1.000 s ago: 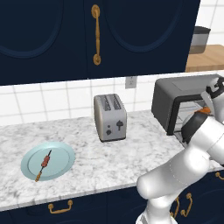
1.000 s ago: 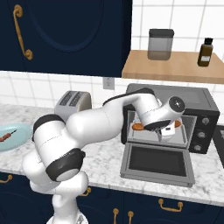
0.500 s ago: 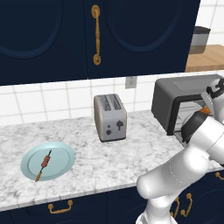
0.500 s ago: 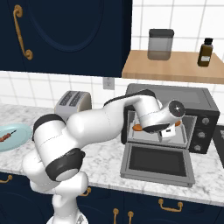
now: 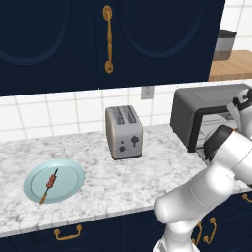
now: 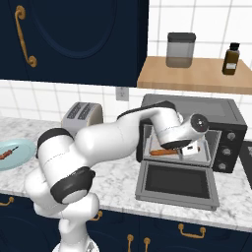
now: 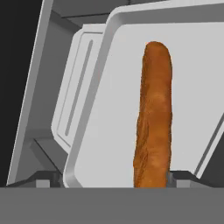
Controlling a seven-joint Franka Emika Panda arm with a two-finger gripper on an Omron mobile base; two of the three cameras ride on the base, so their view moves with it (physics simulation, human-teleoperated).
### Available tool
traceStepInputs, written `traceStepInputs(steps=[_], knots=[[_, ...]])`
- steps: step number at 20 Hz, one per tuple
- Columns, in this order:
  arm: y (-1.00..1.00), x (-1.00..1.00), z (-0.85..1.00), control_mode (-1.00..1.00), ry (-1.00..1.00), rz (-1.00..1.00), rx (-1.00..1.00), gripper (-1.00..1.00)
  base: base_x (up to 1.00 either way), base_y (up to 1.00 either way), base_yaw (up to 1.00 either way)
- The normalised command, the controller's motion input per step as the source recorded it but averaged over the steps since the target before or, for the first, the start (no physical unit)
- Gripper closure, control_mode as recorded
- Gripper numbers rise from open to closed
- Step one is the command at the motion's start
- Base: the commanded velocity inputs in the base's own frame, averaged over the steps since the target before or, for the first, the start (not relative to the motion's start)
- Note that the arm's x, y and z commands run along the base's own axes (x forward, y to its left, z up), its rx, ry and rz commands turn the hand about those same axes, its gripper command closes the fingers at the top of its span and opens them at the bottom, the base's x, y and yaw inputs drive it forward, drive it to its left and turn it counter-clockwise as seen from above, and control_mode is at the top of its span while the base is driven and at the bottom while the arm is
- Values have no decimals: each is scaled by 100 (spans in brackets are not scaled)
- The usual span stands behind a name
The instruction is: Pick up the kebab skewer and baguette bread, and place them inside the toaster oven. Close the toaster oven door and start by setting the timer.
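Note:
The orange-brown baguette bread lies on the grey tray inside the dark toaster oven. My gripper reaches into the oven mouth just above the loaf, open, its fingertips wide apart on either side of the loaf's near end. The toaster oven door lies open flat on the counter. Far to the left the kebab skewer rests on a pale blue plate.
A silver two-slot toaster stands between the plate and the oven. A wooden shelf above the oven carries a grey jar and a brown bottle. Dark blue cabinets hang overhead.
The jaws have spread wide and let go of the baguette, which has dropped onto the oven tray. The arm has barely shifted.

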Motion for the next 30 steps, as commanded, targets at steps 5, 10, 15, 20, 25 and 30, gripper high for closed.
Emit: traceStepInputs(steps=[5,10,15,20,25,30], knots=[[-18,-46,26,-100,4,0,0,-100,0,0,0],[37,-91,14,-100,28,7,0,-100,0,0,0],[100,-60,0,-100,33,26,0,-100,0,0,0],[100,-50,0,-100,21,25,-6,-100,0,0,0],[100,-16,0,-100,19,31,-13,-100,0,0,0],[100,0,-1,-100,25,35,-9,-100,0,0,0]])
